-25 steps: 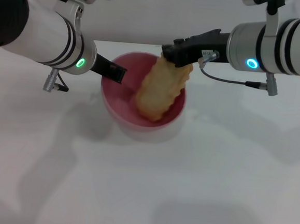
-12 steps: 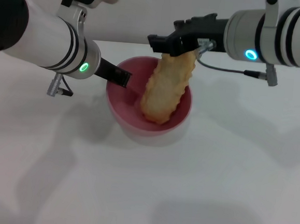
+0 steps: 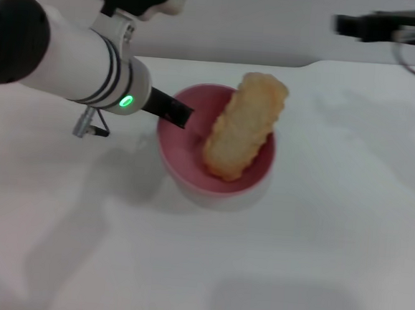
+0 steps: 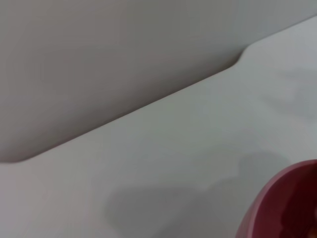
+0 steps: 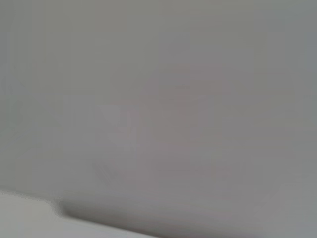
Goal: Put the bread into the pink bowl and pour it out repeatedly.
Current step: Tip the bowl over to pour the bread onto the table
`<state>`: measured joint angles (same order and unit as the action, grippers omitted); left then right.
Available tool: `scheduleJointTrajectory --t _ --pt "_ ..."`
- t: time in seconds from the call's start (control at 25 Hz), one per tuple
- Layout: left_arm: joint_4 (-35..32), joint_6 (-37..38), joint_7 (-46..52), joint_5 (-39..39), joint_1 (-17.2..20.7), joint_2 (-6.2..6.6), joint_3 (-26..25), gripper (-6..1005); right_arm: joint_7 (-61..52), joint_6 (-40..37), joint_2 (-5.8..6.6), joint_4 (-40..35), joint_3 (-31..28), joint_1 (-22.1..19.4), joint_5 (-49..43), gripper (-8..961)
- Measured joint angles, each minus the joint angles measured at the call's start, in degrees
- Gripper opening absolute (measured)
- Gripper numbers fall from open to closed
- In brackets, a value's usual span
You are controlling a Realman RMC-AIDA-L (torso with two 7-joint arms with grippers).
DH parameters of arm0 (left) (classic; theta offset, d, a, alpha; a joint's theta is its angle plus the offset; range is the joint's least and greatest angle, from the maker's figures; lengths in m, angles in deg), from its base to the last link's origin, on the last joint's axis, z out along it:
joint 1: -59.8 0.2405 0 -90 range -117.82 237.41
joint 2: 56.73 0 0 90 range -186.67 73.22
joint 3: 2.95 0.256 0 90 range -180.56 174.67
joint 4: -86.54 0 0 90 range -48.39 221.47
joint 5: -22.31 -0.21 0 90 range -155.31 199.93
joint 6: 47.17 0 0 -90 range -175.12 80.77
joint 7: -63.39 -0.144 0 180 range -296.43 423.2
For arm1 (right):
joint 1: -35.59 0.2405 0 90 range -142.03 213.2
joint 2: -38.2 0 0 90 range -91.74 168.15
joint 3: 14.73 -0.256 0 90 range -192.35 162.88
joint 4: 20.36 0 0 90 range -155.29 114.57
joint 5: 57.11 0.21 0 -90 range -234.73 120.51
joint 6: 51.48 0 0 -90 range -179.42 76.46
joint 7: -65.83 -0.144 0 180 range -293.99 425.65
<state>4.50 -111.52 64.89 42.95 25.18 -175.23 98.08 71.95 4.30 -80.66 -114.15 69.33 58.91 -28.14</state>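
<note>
Surroundings: a plain white tabletop carries the work, with a grey wall behind it. Soft shadows fall on the surface to the left of and in front of the bowl. No other loose item is seen near the work.

Obstructions: the left arm reaches in from the left side of the head view, and its dark left hand sits at the left rim of the pink bowl, covering part of that rim. The fingers appear clenched on the rim, though the contact itself is partly hidden. The right hand is well apart, high at the far right edge, blurred; whether it is released or clenched cannot be told.

Bread: it stands inside the pink bowl, free of either hand. Its long axis is steeply tilted, the lower end resting down in the bowl toward the near side, the upper end leaning over the far right rim and rising above it. The surface is golden-tan with a ridged, wavy edge.

Bowl: round, glossy pink, deep, with a plain rim. The left wrist view shows only a curved part of the pink bowl against the tabletop. The right wrist view shows mostly grey wall.
</note>
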Motion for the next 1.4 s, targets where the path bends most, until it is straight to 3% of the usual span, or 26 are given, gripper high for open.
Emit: scheduleJointTrajectory --t 0.16,0.4,0.72,1.04,1.4 --pt "-0.3 1.4 -0.1 0.1 -0.7 -0.04 1.9 44 2.8 0.0 -0.07 -1.1 -6.2 -6.0 0.0 652" --pt "-0.3 5.1 -0.3 -0.2 -2.1 -0.22 5.5 44 6.5 -4.7 -0.38 -2.9 -6.8 -14.0 0.1 651" --pt "-0.6 11.9 -5.3 -1.7 -0.7 -0.21 11.7 44 7.1 -4.9 -0.40 -1.9 -5.8 -14.5 0.4 649" --pt "1.2 28.4 -8.5 -9.7 3.3 -0.14 20.2 44 7.2 -4.7 -0.26 -1.1 -5.0 -13.8 0.6 638" --pt "6.5 45.7 -8.4 -17.3 5.7 -0.16 21.9 44 7.1 -4.1 -0.12 -0.3 -3.8 -13.5 0.5 625"
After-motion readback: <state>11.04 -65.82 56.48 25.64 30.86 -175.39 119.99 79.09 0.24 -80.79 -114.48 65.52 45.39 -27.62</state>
